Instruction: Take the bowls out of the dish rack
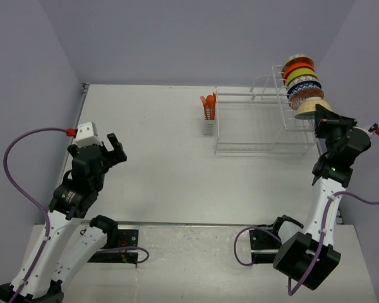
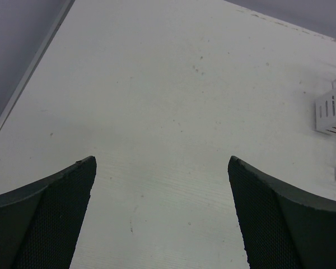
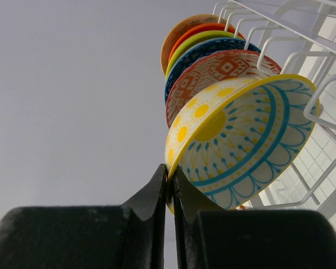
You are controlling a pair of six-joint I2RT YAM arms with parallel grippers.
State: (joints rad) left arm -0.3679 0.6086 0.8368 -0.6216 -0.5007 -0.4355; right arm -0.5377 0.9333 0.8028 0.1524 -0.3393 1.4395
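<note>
1. Right gripper (image 3: 169, 175) of mine is pinched tight on the lower rim of the front bowl (image 3: 241, 140), which is white with a blue pattern inside.
2. Beyond it, five more bowls (image 3: 213, 56) stand on edge in the rack (image 3: 325, 106).
3. My left gripper (image 2: 161, 162) gapes wide, holding nothing, over the table (image 2: 157, 84); a small caddy (image 2: 331, 112) sits ahead to its right.

bowls (image 1: 303, 85) — in a row on dish rack (image 1: 265, 151) right end | caddy (image 1: 208, 120) — rack's left | right claw (image 3: 169, 174) — on nearest bowl (image 3: 241, 140)
</note>
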